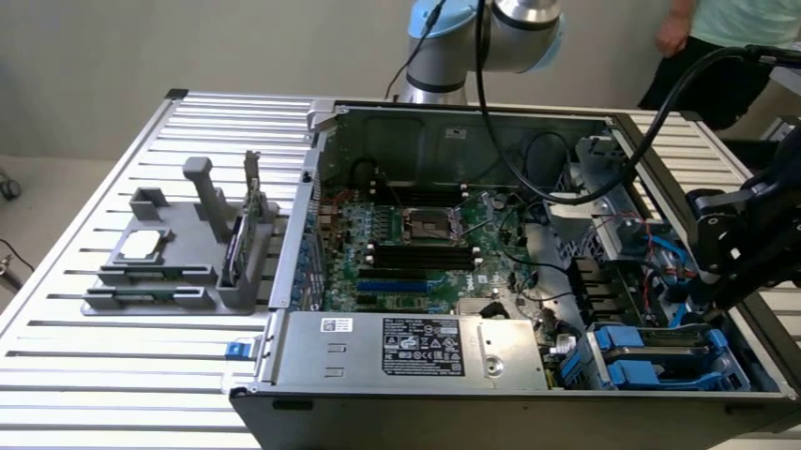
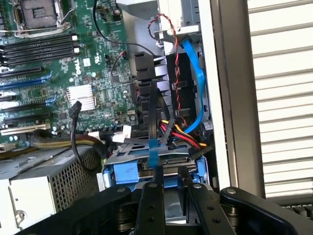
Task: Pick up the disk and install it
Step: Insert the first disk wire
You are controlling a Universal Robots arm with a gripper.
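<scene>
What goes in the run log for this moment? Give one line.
gripper: low over disk | disk: in blue carrier, inside open computer case

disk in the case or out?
In. The disk, in its blue carrier, sits in the near corner bay of the case, on the exterior view's right, the pincer right at it. Fully seated: cannot tell.

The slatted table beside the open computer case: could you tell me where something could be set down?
Bare slats of the white metal table lie in front of and behind the grey plastic fixture. Inside the open computer case it is crowded, most where the black gripper hangs among cables by the blue plastic carriers.
</scene>
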